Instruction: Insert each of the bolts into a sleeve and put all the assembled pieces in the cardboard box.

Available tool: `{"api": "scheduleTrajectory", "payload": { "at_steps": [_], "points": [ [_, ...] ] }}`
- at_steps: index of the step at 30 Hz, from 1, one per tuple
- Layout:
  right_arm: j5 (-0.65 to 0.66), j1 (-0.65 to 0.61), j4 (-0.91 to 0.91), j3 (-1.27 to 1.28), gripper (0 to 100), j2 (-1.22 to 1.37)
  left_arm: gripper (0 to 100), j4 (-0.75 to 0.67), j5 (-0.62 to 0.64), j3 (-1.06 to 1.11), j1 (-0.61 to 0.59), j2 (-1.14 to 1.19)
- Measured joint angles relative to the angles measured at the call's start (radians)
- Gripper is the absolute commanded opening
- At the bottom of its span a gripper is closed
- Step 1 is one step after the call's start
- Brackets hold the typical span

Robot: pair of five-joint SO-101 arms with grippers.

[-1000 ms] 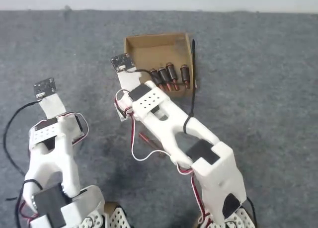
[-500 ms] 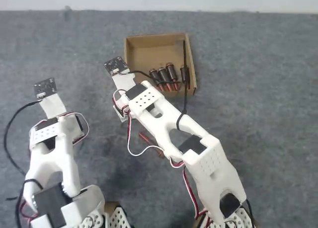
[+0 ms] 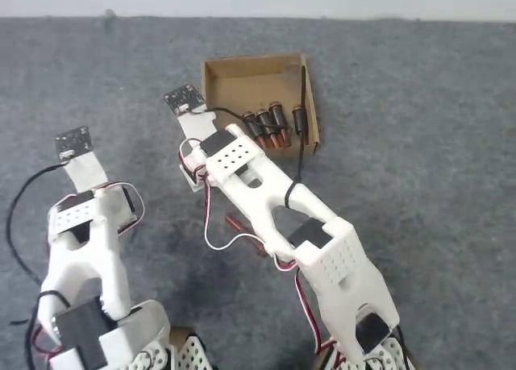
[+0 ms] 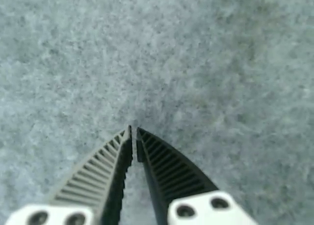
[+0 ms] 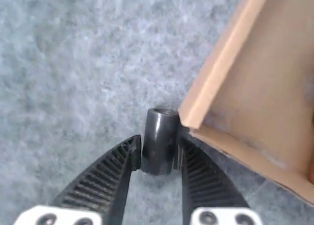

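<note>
Over the last second the right arm [image 3: 242,164] has swung left. Its wrist has come off the near corner of the cardboard box [image 3: 211,80] to just outside the box's left wall, so I'd say it is reaching to pick up, not dropping in. The right gripper [image 5: 158,139] is part open around a black sleeve [image 5: 159,132], just beside the box corner and over the mat [image 5: 73,63]. The sleeve's long axis runs in line with the fingers, far end pointing away from the wrist; whether it touches the mat I cannot tell. Four assembled pieces [image 3: 272,124] lie in the box. The left gripper [image 4: 133,133] hangs all but closed, empty.
</note>
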Motion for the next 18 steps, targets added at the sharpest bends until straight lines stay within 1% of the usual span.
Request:
{"api": "scheduleTrajectory", "payload": {
  "at_steps": [4,8,10,11,14,16,18],
  "points": [
    [0.003,0.000,-0.038,-0.006,9.1,0.046,1,0.000,0.000,0.000,0.000,0.000],
    [0.003,0.000,-0.040,-0.035,8.6,0.074,1,0.000,0.000,0.000,0.000,0.000],
    [0.003,0.002,-0.034,-0.051,3.9,0.083,1,0.000,0.000,0.000,0.000,0.000],
    [0.003,0.008,-0.026,-0.060,0.6,0.092,1,0.000,0.000,0.000,0.000,0.000],
    [0.003,0.017,0.002,-0.101,1.9,0.118,1,0.000,0.000,0.000,0.000,0.000],
    [0.003,0.023,0.038,-0.130,0.4,0.124,1,0.000,0.000,0.000,0.000,0.000],
    [0.003,0.020,0.104,-0.160,0.6,0.126,1,0.000,0.000,0.000,0.000,0.000]
  ]
}}
